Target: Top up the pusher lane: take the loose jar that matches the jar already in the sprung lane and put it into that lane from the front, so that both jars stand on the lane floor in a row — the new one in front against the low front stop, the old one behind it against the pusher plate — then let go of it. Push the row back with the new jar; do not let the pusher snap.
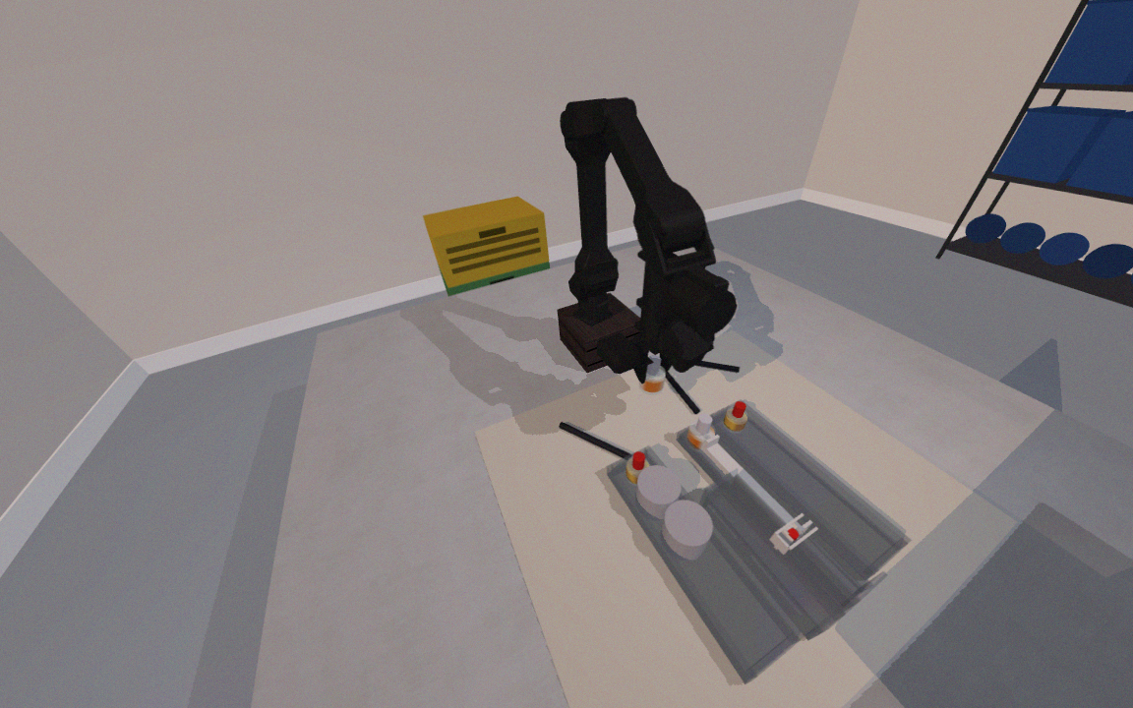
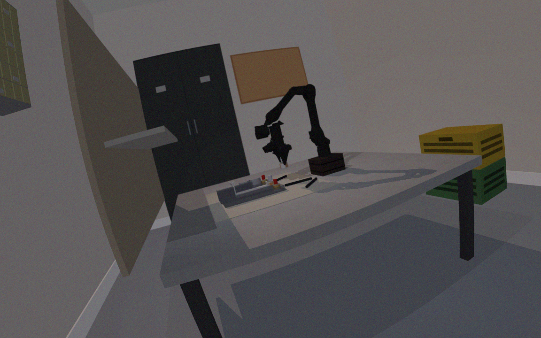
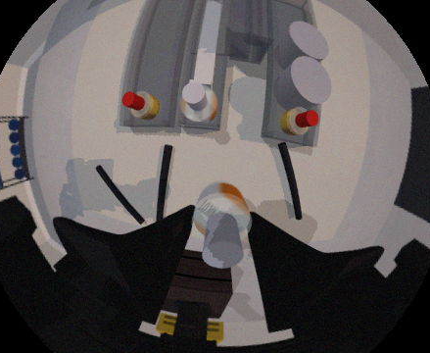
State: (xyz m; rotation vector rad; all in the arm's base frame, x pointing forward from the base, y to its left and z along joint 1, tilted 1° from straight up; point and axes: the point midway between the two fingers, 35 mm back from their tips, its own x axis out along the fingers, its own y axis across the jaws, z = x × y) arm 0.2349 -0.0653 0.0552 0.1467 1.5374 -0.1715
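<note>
My gripper (image 1: 652,368) (image 2: 283,162) (image 3: 221,214) is shut on the loose jar (image 1: 654,381) (image 3: 224,203), which has a grey cap and an orange band. It holds the jar a little above the beige mat (image 1: 553,546), in front of the lane openings. The matching jar (image 1: 700,431) (image 3: 197,101) stands at the front of the middle lane of the grey rack (image 1: 869,519) (image 3: 159,39). The white pusher bar (image 1: 752,487) (image 3: 210,33) runs back behind it.
Red-capped yellow jars stand at the front of the side lanes (image 1: 736,414) (image 1: 636,463) (image 3: 139,102) (image 3: 297,120). Two large grey cylinders (image 1: 658,490) (image 1: 686,528) stand in the front half of one side lane. Black rods (image 1: 592,438) (image 1: 684,393) (image 3: 164,182) (image 3: 291,179) lie on the mat before the rack.
</note>
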